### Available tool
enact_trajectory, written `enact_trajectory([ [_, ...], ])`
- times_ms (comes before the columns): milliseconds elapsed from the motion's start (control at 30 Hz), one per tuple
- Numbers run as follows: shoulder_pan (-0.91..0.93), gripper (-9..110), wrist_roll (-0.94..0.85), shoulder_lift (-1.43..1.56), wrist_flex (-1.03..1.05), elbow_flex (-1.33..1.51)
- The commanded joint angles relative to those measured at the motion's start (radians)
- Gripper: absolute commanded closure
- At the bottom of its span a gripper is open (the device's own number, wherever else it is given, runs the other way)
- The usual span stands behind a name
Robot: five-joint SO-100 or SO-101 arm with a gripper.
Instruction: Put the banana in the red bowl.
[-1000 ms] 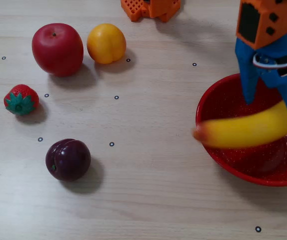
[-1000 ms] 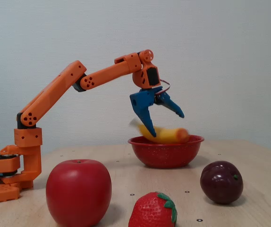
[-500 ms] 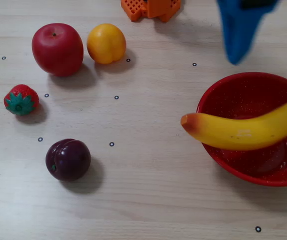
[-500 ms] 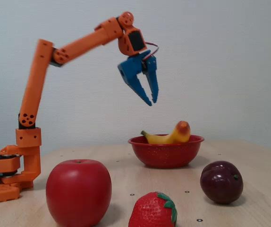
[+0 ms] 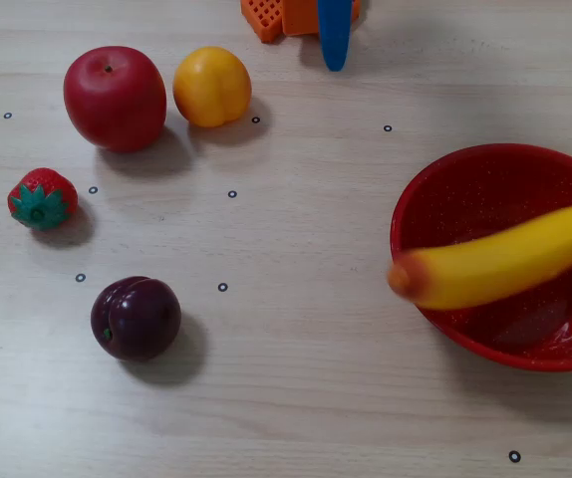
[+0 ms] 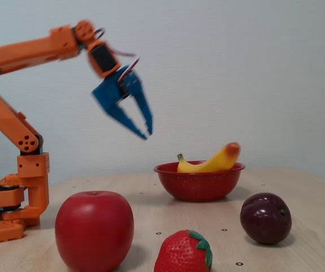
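1. Fixed view from above: the banana (image 5: 500, 264) is lying across the red bowl (image 5: 485, 184), its reddish-orange tip jutting over the bowl's left rim and its other end running off the right edge of the picture. A single blue gripper finger (image 5: 335, 35) is showing at the top edge, beside the arm's orange base (image 5: 276, 15); its opening cannot be told here. A red apple (image 5: 115, 97) and a round orange-yellow fruit (image 5: 212, 87) are sitting side by side at upper left, a strawberry (image 5: 42, 198) below them, and a dark plum (image 5: 136, 318) lower still, all on the wooden table (image 5: 296, 378).

2. Fixed view from the side: the gripper (image 6: 148, 133) is hanging high in the air, left of the bowl (image 6: 199, 181) and well apart from it, its two blue fingers slightly parted and carrying nothing. The banana (image 6: 213, 161) is resting in the bowl, one end propped above the rim.
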Motion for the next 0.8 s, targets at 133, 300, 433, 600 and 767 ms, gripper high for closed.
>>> enact_trajectory([
  [133,-0.029,101,-0.043,0.394,-0.060,0.285],
  [300,-0.051,101,-0.049,0.584,-0.060,0.465],
  [433,-0.058,101,-0.075,0.727,-0.086,0.603],
  [600,-0.067,101,-0.126,0.865,-0.121,0.736],
  [767,-0.115,101,-0.146,0.894,-0.147,0.787],
])
